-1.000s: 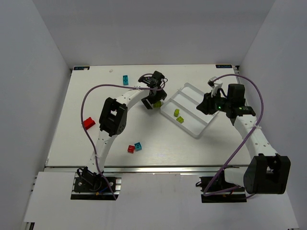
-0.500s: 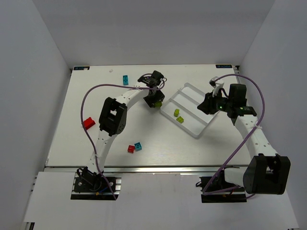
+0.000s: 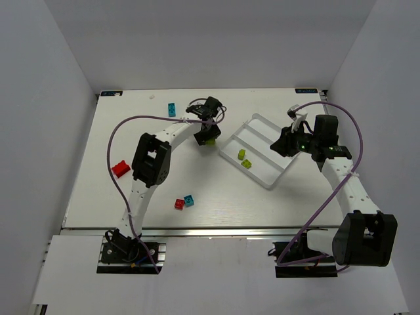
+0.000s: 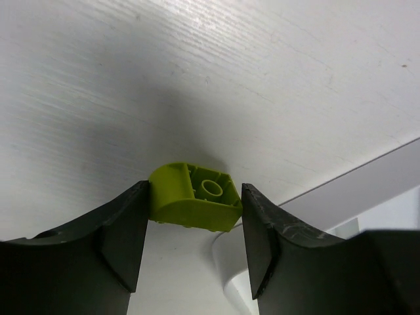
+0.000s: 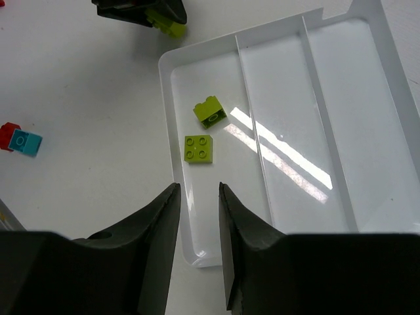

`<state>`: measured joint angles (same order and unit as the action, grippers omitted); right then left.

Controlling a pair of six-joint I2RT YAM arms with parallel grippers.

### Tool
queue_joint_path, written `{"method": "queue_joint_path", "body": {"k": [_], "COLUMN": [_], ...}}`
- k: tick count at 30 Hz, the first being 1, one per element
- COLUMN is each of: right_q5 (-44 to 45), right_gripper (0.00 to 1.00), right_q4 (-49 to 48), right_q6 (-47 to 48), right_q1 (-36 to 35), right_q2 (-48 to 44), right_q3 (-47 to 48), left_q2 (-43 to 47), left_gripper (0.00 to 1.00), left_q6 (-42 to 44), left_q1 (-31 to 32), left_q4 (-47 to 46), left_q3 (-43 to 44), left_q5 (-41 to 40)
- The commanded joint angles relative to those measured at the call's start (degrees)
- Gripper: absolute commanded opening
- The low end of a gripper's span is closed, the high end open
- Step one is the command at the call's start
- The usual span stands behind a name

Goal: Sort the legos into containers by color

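My left gripper (image 3: 209,136) is shut on a lime green lego (image 4: 195,205), just left of the white tray (image 3: 270,186); the table's shadow lies beneath it. It also shows in the right wrist view (image 5: 141,10) with its lego (image 5: 165,25). Two lime green legos (image 3: 241,154) (image 3: 247,164) lie in the tray's nearest compartment, also seen in the right wrist view (image 5: 210,109) (image 5: 198,147). The other two compartments (image 5: 289,98) hold nothing. My right gripper (image 3: 283,146) hovers over the tray's right side, slightly open and empty (image 5: 195,197).
A cyan lego (image 3: 172,109) lies at the table's back. A red lego (image 3: 120,168) lies at the left. A red (image 3: 179,204) and a cyan lego (image 3: 189,200) sit together near the front, also in the right wrist view (image 5: 25,142).
My left gripper has shifted slightly left and back, away from the tray, with the lime green lego. The right arm has not moved.
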<state>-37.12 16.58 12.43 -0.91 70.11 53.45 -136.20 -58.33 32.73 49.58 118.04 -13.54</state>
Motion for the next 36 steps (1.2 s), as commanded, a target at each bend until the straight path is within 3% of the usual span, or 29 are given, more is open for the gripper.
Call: {"method": "queue_joint_path", "body": {"k": [1,6,10,15,25,31,34,36], "right_q5": [-1.9,-2.5,-2.8,-2.8,-2.7,-3.0,-5.4,-8.6], "right_gripper": [0.36,0.35,0.35,0.35,0.35,0.36,0.42,0.54], "right_q4": [0.0,0.3,0.7,0.6,0.7,1.1,2.2,4.2], "right_q6": [-0.2,0.0,0.1,0.1,0.2,0.8,3.2,5.4], "right_q1": [0.1,0.1,0.2,0.2,0.2,0.3,0.1,-0.1], "right_q2": [-1.4,-0.8,-0.6,-0.5,-0.1,0.4,0.9,1.3], "right_q3": [-0.5,-0.5,-0.5,-0.5,-0.5,-0.4,-0.1,0.2], "left_q2": [9.1,11.0,13.1,16.6,16.5,15.0,15.3,15.4], "left_gripper": [0.36,0.33,0.28,0.29,0.49,0.72,0.8,0.81], "left_q6": [6.2,12.8,18.6,24.9,29.3,30.6,30.8,31.0], "left_q1": [-0.3,0.8,0.8,1.4,1.9,2.4,2.4,2.4], "left_q4": [-3.6,-6.9,-14.6,-21.5,-24.6,-23.0,-23.0,-23.2], "left_q3": [-1.1,-2.7,-6.9,-14.7,-16.9,-15.4,-15.5,-15.2], "left_q5": [-5.0,-2.9,8.0,19.6,29.8,31.4,31.4,31.4]}}
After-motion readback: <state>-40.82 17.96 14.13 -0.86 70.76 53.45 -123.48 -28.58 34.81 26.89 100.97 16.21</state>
